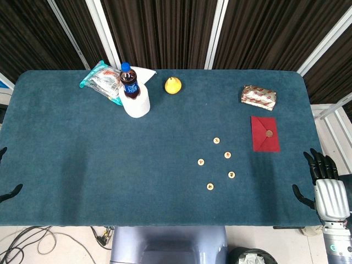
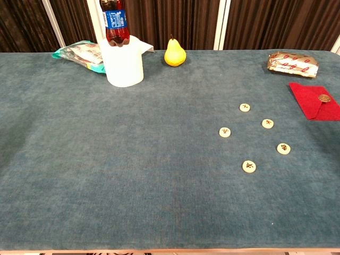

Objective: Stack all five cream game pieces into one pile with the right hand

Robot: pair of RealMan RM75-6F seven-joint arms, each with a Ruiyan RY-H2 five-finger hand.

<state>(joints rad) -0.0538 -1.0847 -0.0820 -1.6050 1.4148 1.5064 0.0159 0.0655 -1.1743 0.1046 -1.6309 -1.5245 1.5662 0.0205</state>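
Note:
Several round cream game pieces with dark marks lie flat and apart on the blue table, right of centre: one at the back (image 1: 216, 141) (image 2: 244, 108), one on the left (image 1: 201, 162) (image 2: 225, 132), one further right (image 1: 227, 155) (image 2: 268, 124), one near right (image 1: 231, 175) (image 2: 283, 148), one nearest the front (image 1: 210, 186) (image 2: 249, 166). None is stacked. My right hand (image 1: 324, 184) hangs at the table's right front corner, fingers spread, holding nothing. Only dark fingertips of my left hand (image 1: 8, 192) show at the left edge. Neither hand appears in the chest view.
A red envelope (image 1: 265, 133) (image 2: 316, 101) lies right of the pieces, a foil snack pack (image 1: 258, 97) (image 2: 293, 62) behind it. At the back stand a cola bottle (image 1: 130, 82) on a white roll (image 1: 137, 104), a plastic bag (image 1: 102, 80) and a yellow pear (image 1: 173, 85) (image 2: 175, 53).

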